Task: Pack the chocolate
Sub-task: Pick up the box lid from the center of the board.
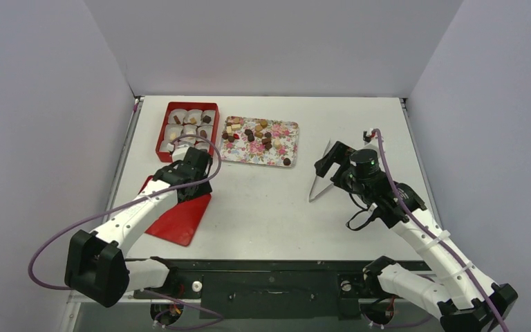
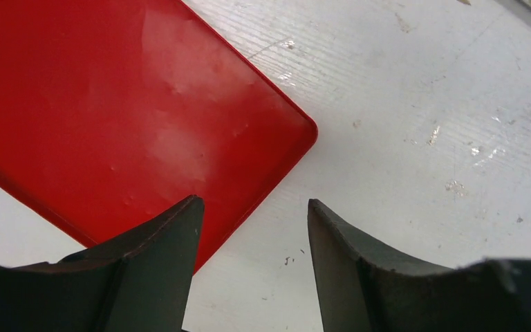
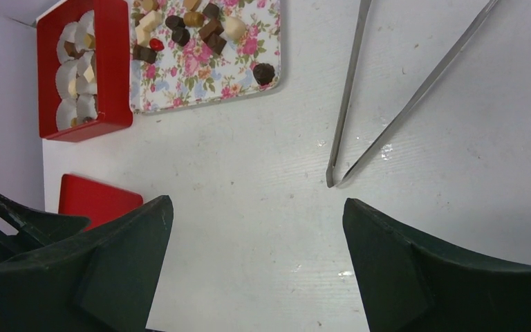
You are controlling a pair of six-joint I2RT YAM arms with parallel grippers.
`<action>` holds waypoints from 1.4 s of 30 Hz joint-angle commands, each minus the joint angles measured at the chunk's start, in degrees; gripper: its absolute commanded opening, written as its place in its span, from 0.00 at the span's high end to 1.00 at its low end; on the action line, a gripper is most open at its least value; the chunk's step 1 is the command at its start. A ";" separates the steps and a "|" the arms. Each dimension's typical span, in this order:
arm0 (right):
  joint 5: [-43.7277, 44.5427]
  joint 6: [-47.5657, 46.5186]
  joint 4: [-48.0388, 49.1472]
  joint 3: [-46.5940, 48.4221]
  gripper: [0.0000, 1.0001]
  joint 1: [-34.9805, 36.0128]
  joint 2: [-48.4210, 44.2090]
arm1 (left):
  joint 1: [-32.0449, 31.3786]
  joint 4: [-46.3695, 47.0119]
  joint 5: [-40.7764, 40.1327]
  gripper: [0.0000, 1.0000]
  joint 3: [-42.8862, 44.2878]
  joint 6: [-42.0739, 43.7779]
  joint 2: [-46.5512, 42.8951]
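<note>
The chocolate (image 1: 257, 133), several small brown, cream and reddish pieces, lies on a pink-flowered tray (image 1: 287, 131); it also shows in the right wrist view (image 3: 211, 28). A few pieces sit in white paper cups in the red box (image 1: 164, 130), which also appears in the right wrist view (image 3: 117, 69). My left gripper (image 1: 195, 185) is open and empty just above the corner of a flat red lid (image 2: 110, 104). My right gripper (image 1: 332, 160) is open and empty above bare table, near metal tongs (image 3: 349, 90).
The red lid (image 1: 180, 220) lies near the table's front left, partly under my left arm. The tongs (image 1: 320, 181) lie right of centre, tips pointing toward the back. The flowered tray (image 3: 200, 76) stands right beside the red box.
</note>
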 commanded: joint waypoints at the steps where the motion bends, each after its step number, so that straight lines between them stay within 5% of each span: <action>1: -1.46 0.30 4.34 -1.55 0.12 0.91 0.91 | 2.86 3.73 0.15 0.46 0.60 -7.48 3.02; 9: -1.88 -0.43 4.39 -2.45 0.12 0.96 0.09 | 11.91 5.99 1.26 0.50 3.24 -17.79 12.87; 24: -1.85 -0.57 4.39 -3.27 0.12 0.97 -1.25 | 16.27 9.72 2.76 0.51 7.25 -19.04 23.44; 34: -2.32 -0.43 4.56 -3.85 0.12 0.94 -1.94 | 16.45 5.48 0.17 0.69 10.54 -23.14 29.25; 40: -3.03 -0.98 4.66 -4.82 0.12 0.88 -3.00 | 16.46 5.51 2.30 0.99 9.38 -22.84 29.44; 42: -3.48 -1.40 4.65 -5.16 0.12 0.88 -3.11 | 16.30 5.29 3.05 1.00 8.56 -22.34 26.98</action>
